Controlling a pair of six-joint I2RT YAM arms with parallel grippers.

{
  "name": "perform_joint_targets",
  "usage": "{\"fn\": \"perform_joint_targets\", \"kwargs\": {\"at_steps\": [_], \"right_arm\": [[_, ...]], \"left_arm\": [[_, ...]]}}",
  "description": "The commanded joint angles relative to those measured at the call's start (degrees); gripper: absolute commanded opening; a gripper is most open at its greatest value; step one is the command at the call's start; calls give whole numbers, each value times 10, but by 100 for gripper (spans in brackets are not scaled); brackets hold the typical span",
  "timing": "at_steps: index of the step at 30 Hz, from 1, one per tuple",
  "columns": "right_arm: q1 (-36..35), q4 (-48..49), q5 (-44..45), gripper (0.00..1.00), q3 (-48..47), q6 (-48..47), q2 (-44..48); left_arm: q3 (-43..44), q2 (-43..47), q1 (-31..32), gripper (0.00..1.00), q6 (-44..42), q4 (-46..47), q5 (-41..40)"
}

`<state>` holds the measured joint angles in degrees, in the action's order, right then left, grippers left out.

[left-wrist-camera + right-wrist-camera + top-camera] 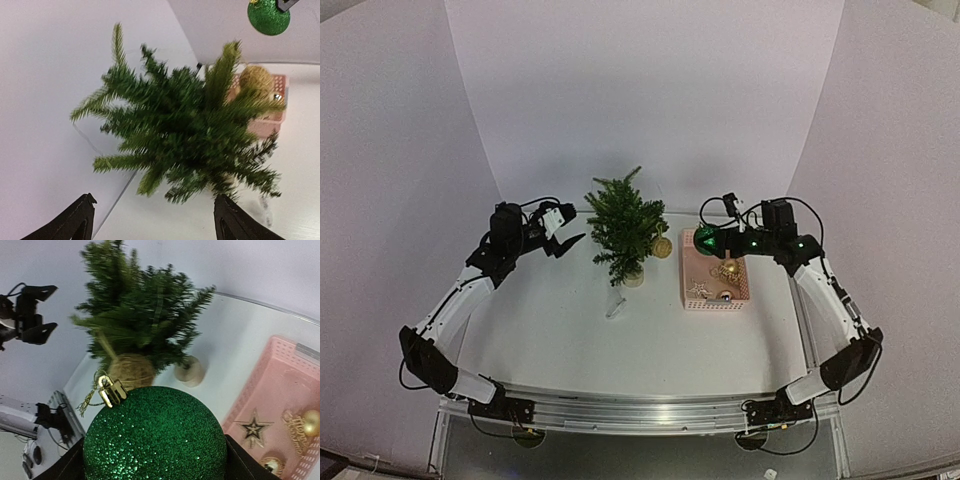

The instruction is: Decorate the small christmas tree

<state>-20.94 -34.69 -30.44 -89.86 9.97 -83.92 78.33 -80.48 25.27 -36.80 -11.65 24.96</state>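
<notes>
The right pincer (156,467) is clamped on a green glitter bauble (150,425), one finger on each flank. The bauble's gold cap (111,390) and thin cord point toward the small christmas tree (623,225). The left pincer (154,206) hangs on the tree's other side with its fingers apart and nothing between them.

The tree stands upright mid-worktop (550,320) on a small pale base (633,278), left of the pink basket (686,270). It looks light and top-heavy, so a sideways push could probably tip or slide it. The branches seem springy and should bend under a hook without breaking. The best places to hold are probably low on the stem or at the base, and a stiff outer branch tip suits the cord. A twine ball (131,371) hangs low on the basket side.

The bauble fills the right wrist view and hides the finger contact. Needles cover the stem. The left wrist view is blurred. The basket's ornaments are small, and only a star (254,429) reads clearly. A pale sliver (616,303) in front of the base cannot be identified.
</notes>
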Motion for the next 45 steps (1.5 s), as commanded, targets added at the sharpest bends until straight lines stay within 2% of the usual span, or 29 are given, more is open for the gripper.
{"fn": "perform_joint_targets", "kwargs": {"at_steps": [1,8,13,20,25,33,45], "right_arm": [[-71,1,-54,50,-16,50,43],[-184,53,-53,50,-66,73,12],[-217,133,-49,50,-62,81,-21],[-230,163,-57,50,-97,76,-80],[-233,175,-69,50,-117,72,-104],[-235,184,-67,50,-107,70,-103],[-239,187,-65,49,-92,66,-102]], "left_arm": [[39,37,40,79,73,-50,86],[63,40,70,70,164,-52,185],[66,43,90,60,176,-63,210],[81,31,124,53,197,-61,203],[81,22,138,60,189,-32,197],[80,8,144,48,174,-12,192],[81,14,149,39,160,11,181]]}}
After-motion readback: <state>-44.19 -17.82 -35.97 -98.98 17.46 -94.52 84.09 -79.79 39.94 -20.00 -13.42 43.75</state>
